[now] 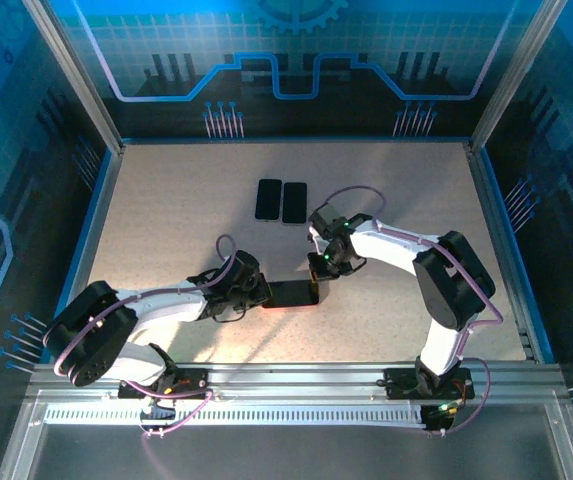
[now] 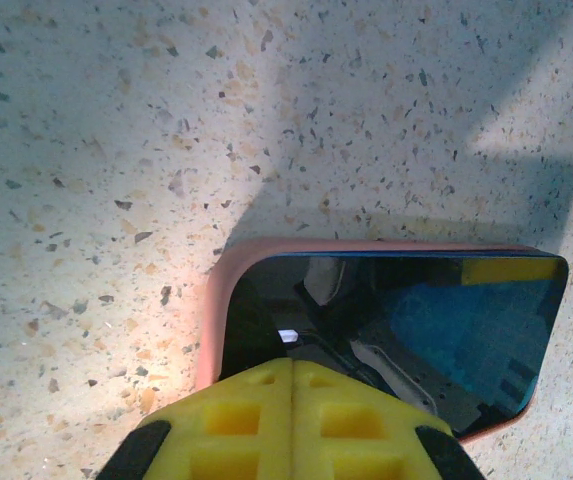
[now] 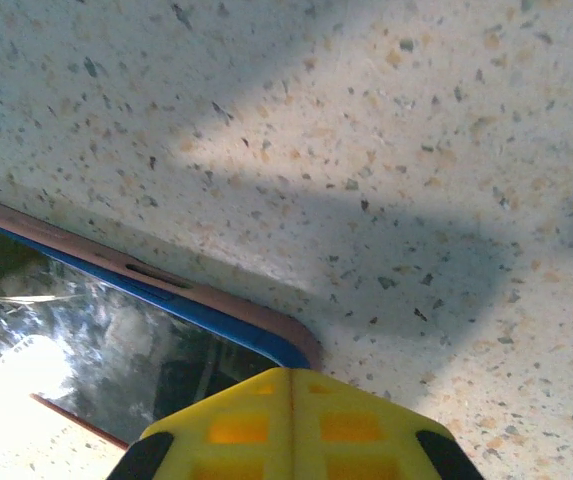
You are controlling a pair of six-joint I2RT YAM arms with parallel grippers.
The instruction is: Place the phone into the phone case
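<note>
A black-screened phone with a blue edge lies face up inside a pink case at the table's near middle. My left gripper is shut, its yellow fingers pressing on the phone's left end. My right gripper is shut too, with its fingers over the phone's right far corner. The case rim wraps that corner, and the blue phone edge sits just inside it.
Two more dark phones lie side by side farther back on the speckled table. Blue walls enclose the table on three sides.
</note>
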